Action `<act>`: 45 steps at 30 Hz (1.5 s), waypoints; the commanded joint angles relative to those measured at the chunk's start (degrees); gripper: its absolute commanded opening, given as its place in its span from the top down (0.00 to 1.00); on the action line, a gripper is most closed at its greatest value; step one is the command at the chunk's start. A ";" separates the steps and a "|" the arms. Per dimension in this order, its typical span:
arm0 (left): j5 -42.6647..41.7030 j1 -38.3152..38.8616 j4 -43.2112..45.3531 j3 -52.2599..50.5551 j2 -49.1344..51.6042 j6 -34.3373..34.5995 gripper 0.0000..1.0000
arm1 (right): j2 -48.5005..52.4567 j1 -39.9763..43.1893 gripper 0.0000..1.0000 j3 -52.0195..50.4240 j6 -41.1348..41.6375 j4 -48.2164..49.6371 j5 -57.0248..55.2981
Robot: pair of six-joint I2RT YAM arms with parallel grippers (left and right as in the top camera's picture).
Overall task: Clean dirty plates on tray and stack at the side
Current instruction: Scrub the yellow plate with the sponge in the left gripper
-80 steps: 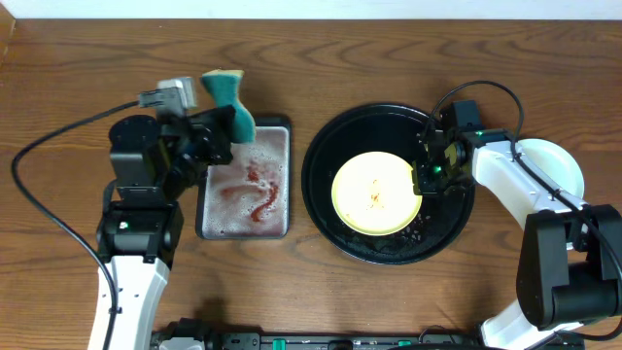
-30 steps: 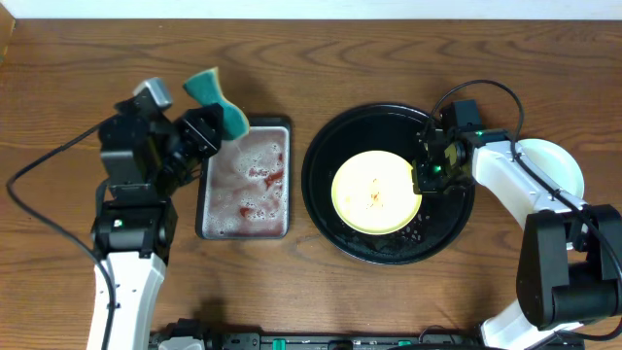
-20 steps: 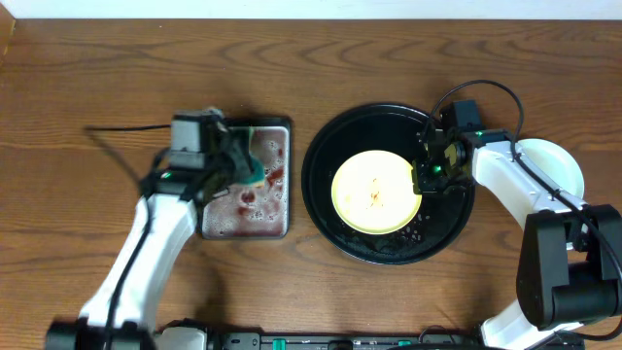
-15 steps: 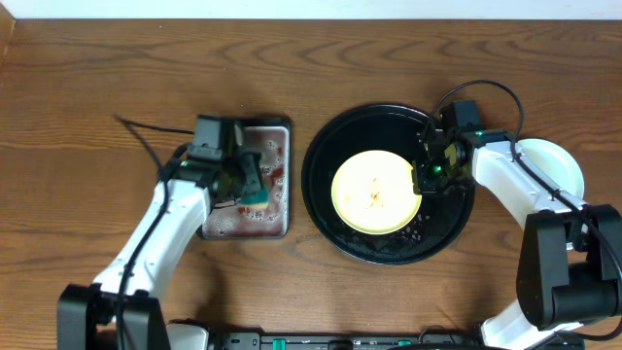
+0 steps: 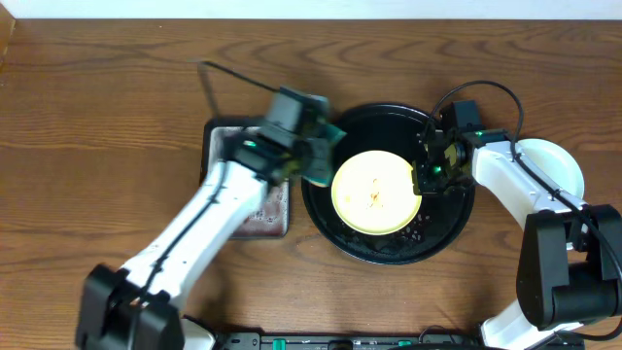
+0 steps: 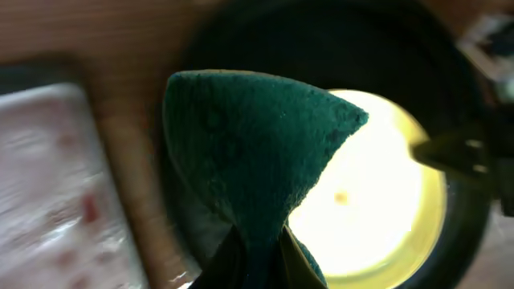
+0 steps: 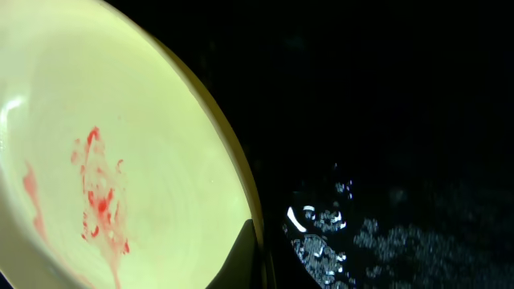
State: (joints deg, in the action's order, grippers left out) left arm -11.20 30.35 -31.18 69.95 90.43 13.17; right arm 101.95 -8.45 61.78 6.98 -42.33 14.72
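Note:
A pale yellow plate [image 5: 375, 191] with red sauce smears lies in the large round black tray [image 5: 335, 222]. My right gripper [image 5: 424, 178] is shut on the plate's right rim; the wrist view shows the rim [image 7: 233, 168] pinched between the fingers [image 7: 259, 253]. My left gripper [image 5: 309, 160] is shut on a green sponge [image 5: 324, 167] and holds it over the tray's left rim, beside the plate. In the left wrist view the sponge [image 6: 249, 152] fills the middle, with the yellow plate [image 6: 377, 201] behind it. No blue-green plates are on the tray.
A grey rectangular metal tray [image 5: 264, 209] with foamy reddish water sits left of the black tray, partly under my left arm. A pale plate [image 5: 564, 165] lies on the table at the far right, behind my right arm. Water drops [image 7: 337, 233] lie on the black tray.
My left gripper dipped the sponge into the grey tray's foamy water, then swung right with it to the black tray's left rim. The right gripper and plate have not moved.

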 commanded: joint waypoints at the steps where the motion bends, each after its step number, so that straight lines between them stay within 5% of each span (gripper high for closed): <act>1: 0.09 5.53 3.98 0.79 4.00 3.89 0.93 | 0.70 -0.76 0.99 -0.61 0.28 -0.20 0.11; 16: 0.13 15.41 13.97 0.79 19.93 16.33 0.92 | 0.70 -0.98 0.99 -9.01 0.76 7.23 0.13; 26: 14.71 11.13 2.73 0.81 20.76 15.80 0.93 | 0.70 -0.98 0.99 -9.14 0.74 7.28 0.11; 34: 1.38 10.69 9.64 0.79 12.57 15.54 0.93 | 0.70 -0.98 0.99 -9.14 0.74 7.23 0.13; 45: 2.25 17.33 14.12 0.52 20.94 20.35 0.93 | 0.70 -0.98 0.99 -9.14 0.74 6.99 0.13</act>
State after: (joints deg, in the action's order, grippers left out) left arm -9.17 48.16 -16.67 70.67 108.36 32.45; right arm 100.97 -8.54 54.63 7.49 -34.85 15.90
